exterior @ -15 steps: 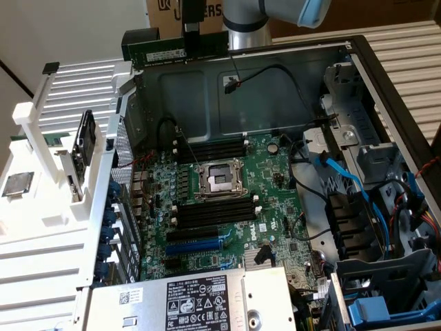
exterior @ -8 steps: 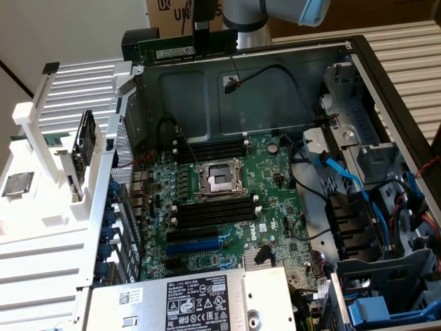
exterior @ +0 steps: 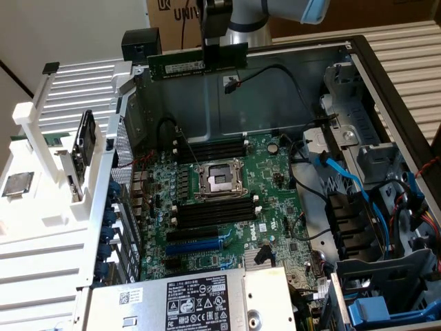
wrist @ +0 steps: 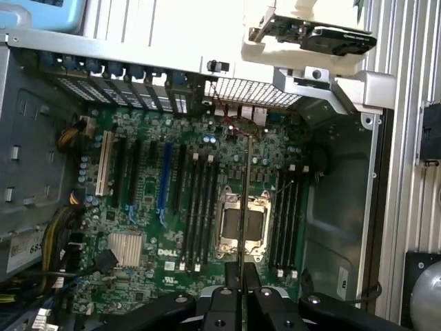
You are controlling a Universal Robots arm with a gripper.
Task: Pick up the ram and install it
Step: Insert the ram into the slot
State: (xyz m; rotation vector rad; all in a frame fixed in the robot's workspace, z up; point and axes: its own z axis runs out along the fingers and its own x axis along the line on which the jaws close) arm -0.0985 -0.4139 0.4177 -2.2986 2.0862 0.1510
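Gripper (exterior: 224, 55) fingers are seen clamped on the ram (exterior: 185, 67), a long, flat green circuit-board stick with a white label, gripped toward its end on the exterior view's right. It is held level in the air above the far wall of the open grey metal computer case (exterior: 289, 83). Long black memory slots (exterior: 210, 148) on the green motherboard (exterior: 275, 207) are seen well below, flanking the square silver processor socket (exterior: 219, 178).

Bright, uneven light is filling the scene. The white rack (exterior: 48, 234) on the exterior view's left is glaring pale; the case's far wall (exterior: 289, 96) is sitting in shadow. Seen from the wrist, the ram (wrist: 245, 193) is showing dark against the lit motherboard (wrist: 89, 207).
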